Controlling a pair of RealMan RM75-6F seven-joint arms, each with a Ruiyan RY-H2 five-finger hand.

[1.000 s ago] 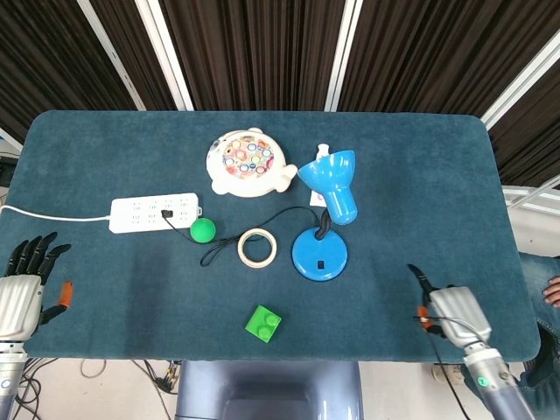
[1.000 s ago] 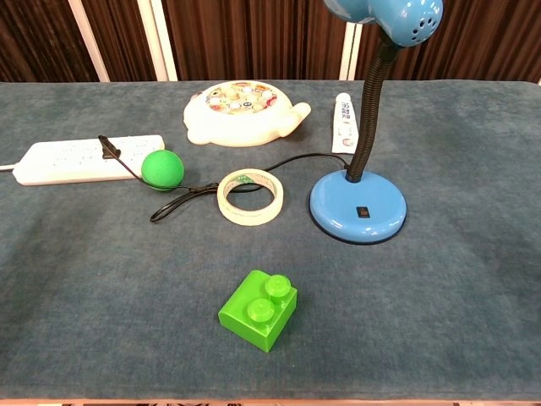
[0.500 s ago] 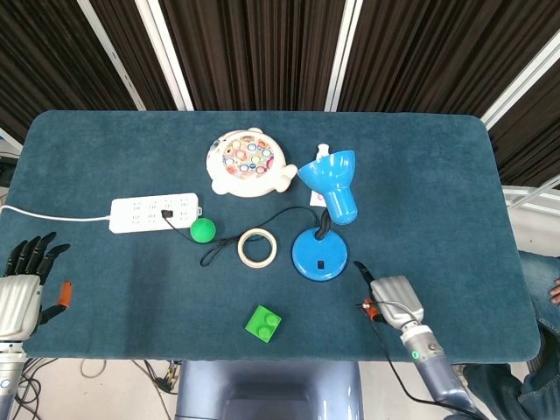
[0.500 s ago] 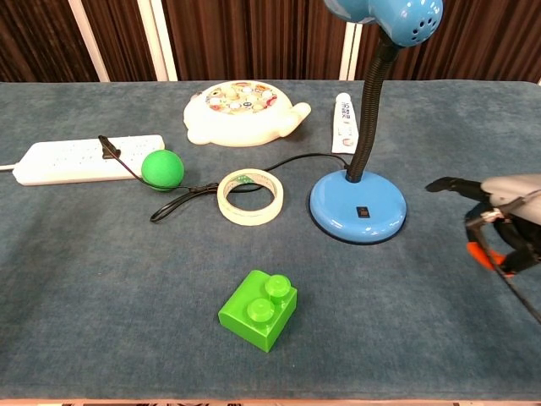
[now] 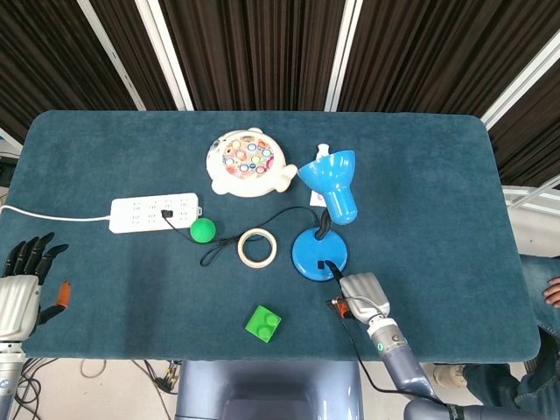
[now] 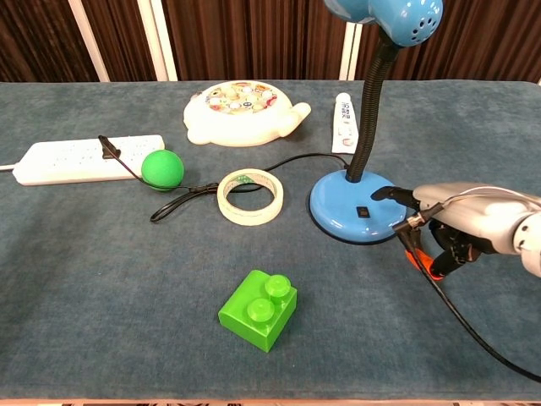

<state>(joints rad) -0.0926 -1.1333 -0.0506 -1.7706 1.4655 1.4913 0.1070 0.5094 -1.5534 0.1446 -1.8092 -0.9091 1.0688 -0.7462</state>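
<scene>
A blue desk lamp stands mid-table, its round base (image 5: 308,254) (image 6: 348,205) carrying a small black switch (image 6: 363,212). My right hand (image 5: 359,294) (image 6: 461,222) lies just to the right of the base and holds nothing. One finger (image 6: 385,194) stretches out over the base's right rim, close to the switch, while the others curl in. Whether it touches the base I cannot tell. My left hand (image 5: 22,284) hovers at the table's left front corner with fingers spread and nothing in it. The chest view does not show it.
A green brick (image 5: 263,323) (image 6: 258,309) sits near the front edge. A tape ring (image 5: 257,248), green ball (image 5: 203,229) and white power strip (image 5: 153,213) with the lamp's black cord lie left of the lamp. A fishing toy (image 5: 248,162) and white tube (image 6: 344,123) are behind.
My right hand has travelled left from the table's front right corner to the lamp base, its outstretched finger now over the base rim. The left hand has stayed put.
</scene>
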